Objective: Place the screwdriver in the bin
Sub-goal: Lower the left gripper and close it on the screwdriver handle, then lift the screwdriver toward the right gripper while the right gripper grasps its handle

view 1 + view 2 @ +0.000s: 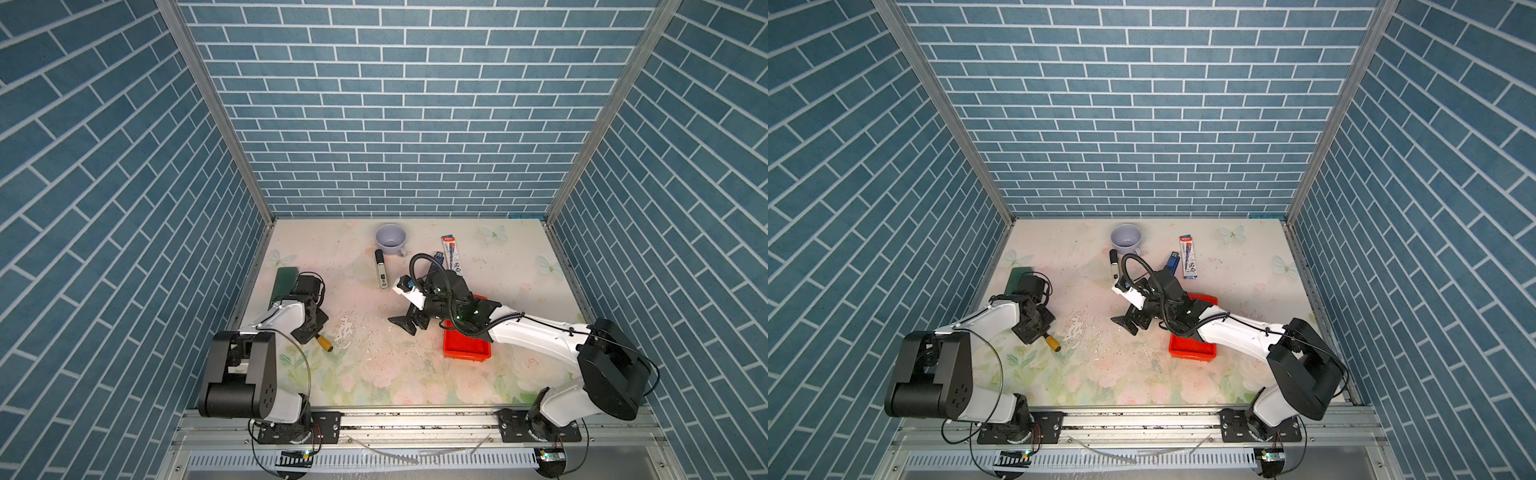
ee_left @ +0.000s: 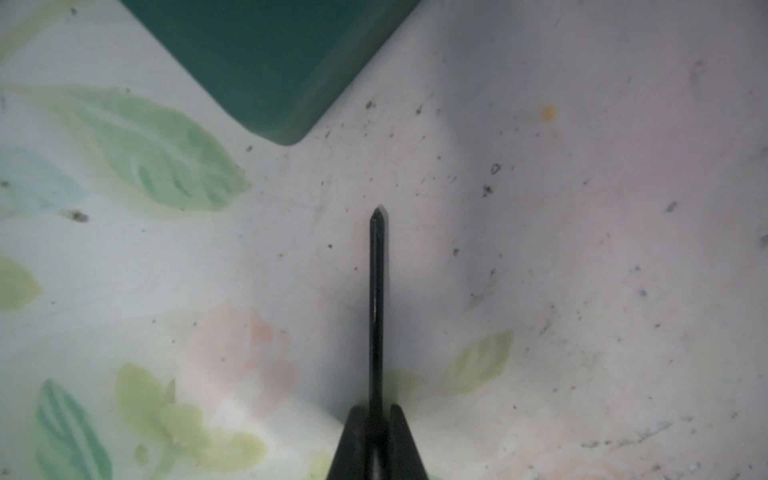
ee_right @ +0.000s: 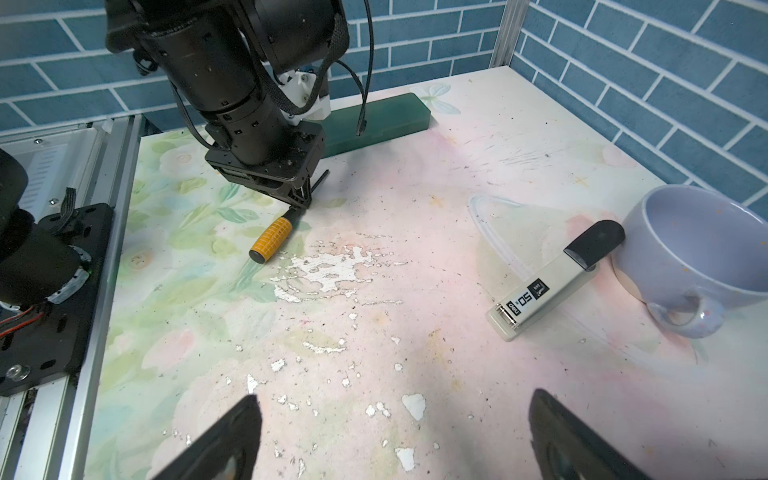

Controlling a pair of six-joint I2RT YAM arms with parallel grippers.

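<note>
The screwdriver has a yellow-orange handle low over the floral table at the front left. Its thin black shaft runs out between the jaws of my left gripper, which is shut on the shaft just past the handle. The red bin stands at the right, partly under my right arm. Left of the bin, over bare table, my right gripper is open and holds nothing.
A dark green case lies just behind the left gripper. A black-and-white stapler and a lilac mug are at the back middle. A blue stapler and a packaged pen lie behind the right arm.
</note>
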